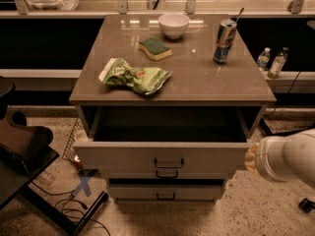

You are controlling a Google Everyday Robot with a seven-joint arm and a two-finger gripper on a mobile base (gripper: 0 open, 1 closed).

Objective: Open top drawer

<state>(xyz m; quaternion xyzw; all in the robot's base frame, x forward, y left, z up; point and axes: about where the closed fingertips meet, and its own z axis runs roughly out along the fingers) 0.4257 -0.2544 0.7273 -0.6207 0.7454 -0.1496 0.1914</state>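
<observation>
The top drawer [123, 156] of the grey cabinet stands pulled well out, its light-grey front toward me with a small black bar handle [169, 163] at its centre. Its inside is dark and looks empty. My gripper [249, 157] is at the tip of the white arm [288, 156] at the right, beside the right end of the drawer front. It holds nothing that I can see, and I cannot tell whether it touches the front.
Two shorter drawer fronts [166, 195] sit shut below. On the cabinet top [231, 85] lie a white bowl [173, 24], a green sponge [154, 48], a drink can [224, 41] and a green bag [134, 76]. Black furniture [19, 149] and floor cables [74, 215] are at left, two bottles [270, 61] at right.
</observation>
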